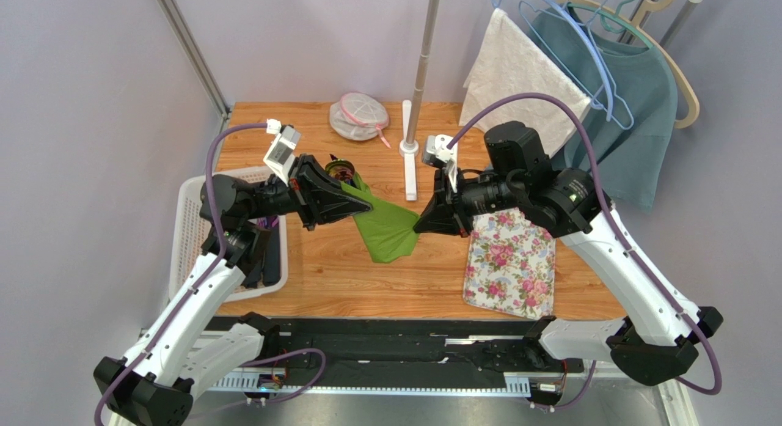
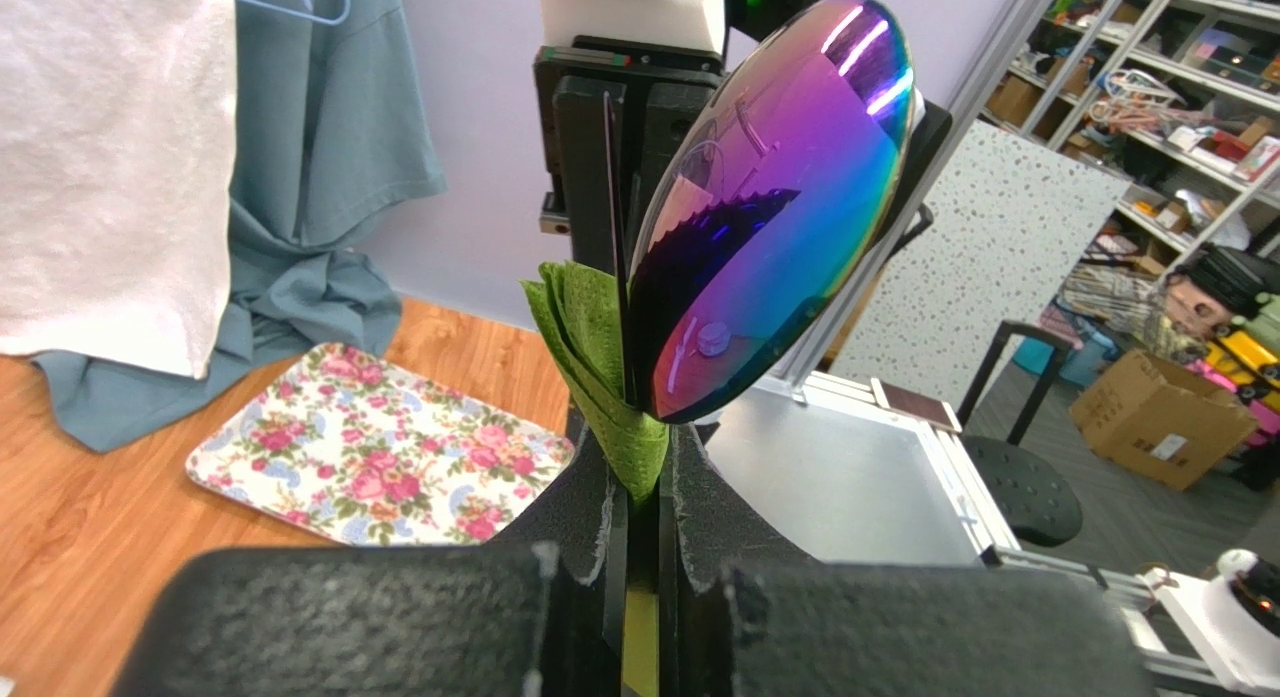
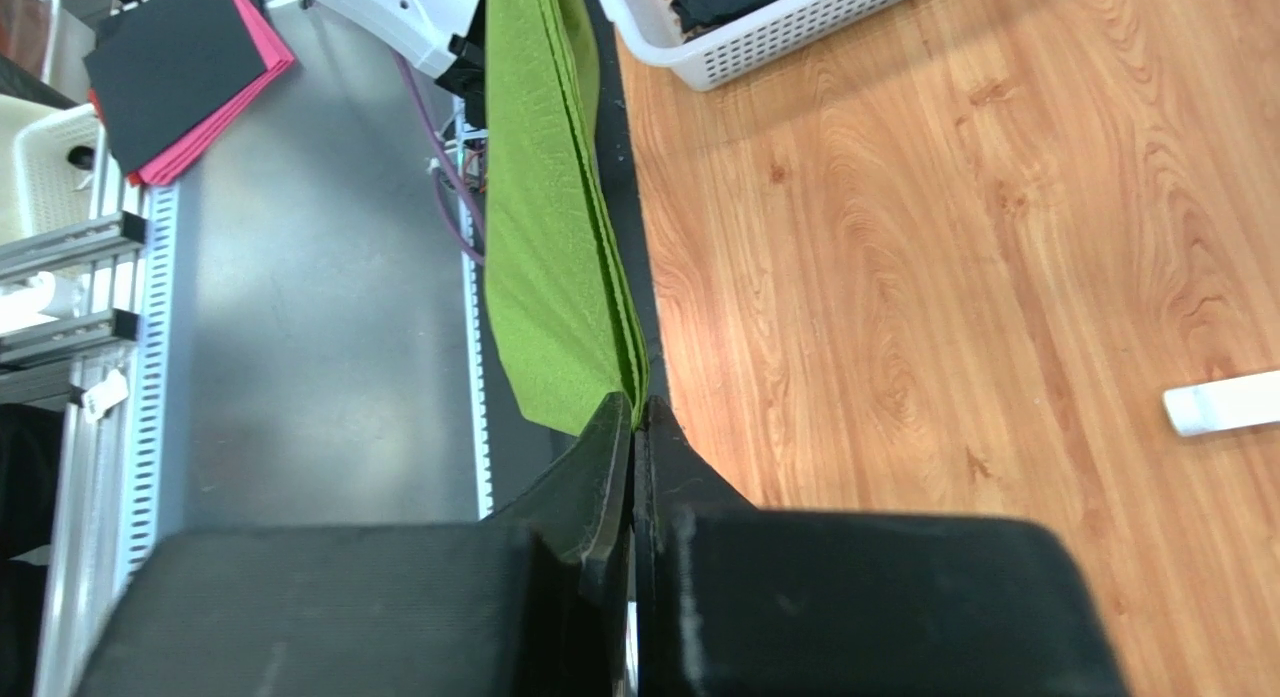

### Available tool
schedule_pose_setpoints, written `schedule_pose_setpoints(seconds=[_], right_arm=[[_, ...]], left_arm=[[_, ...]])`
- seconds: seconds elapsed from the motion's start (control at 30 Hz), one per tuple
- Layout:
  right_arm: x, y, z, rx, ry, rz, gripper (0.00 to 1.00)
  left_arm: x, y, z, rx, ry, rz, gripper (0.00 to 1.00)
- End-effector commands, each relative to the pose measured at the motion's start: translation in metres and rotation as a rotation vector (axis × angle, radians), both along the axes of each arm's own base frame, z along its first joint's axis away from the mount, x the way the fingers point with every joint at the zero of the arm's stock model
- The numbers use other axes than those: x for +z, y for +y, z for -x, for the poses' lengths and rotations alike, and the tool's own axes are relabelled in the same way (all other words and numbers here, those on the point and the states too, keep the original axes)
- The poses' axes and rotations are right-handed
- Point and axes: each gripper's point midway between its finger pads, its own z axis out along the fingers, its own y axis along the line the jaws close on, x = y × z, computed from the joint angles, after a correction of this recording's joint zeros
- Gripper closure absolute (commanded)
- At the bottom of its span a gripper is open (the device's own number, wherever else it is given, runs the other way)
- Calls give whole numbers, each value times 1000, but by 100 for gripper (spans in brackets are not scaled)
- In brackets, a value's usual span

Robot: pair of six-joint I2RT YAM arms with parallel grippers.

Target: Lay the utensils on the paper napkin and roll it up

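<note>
Green folded paper napkin (image 1: pixel 387 229): held off the wooden surface (image 1: pixel 349 279), spanning both arms. Left gripper (image 1: pixel 365 202): clamped on one napkin end, with an iridescent purple-blue spoon (image 2: pixel 774 202) standing up from its jaws. Right gripper (image 1: pixel 422 226): closed tight on the opposite napkin edge. Flower-printed mat (image 1: pixel 511 261): flat on the surface, near the right gripper.

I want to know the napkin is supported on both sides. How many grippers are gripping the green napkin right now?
2. The left gripper pinches the far left end of the paper napkin; the right gripper pinches its right edge. The sheet spans between them.
</note>
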Motion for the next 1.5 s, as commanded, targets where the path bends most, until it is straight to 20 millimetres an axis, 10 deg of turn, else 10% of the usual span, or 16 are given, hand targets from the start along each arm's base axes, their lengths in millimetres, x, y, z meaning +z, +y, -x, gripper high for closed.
schedule_pose_setpoints(seconds=[0.0,0.37,1.0,1.23,1.47], right_arm=[[-2,6,-24,-1,-121,-20,100],[-8,48,-38,104,-108,-148,100],[5,92,24,262,42,-330,100],[-6,70,-12,84,37,-234,90],[-29,13,-94,-312,162,-80,50]], left_arm=[[38,7,20,-36,-89,57,100],[58,-2,32,-110,-75,88,100],[53,-11,29,-129,-45,91,100],[29,-12,11,-53,8,44,100],[-11,-3,-55,202,163,-17,100]])
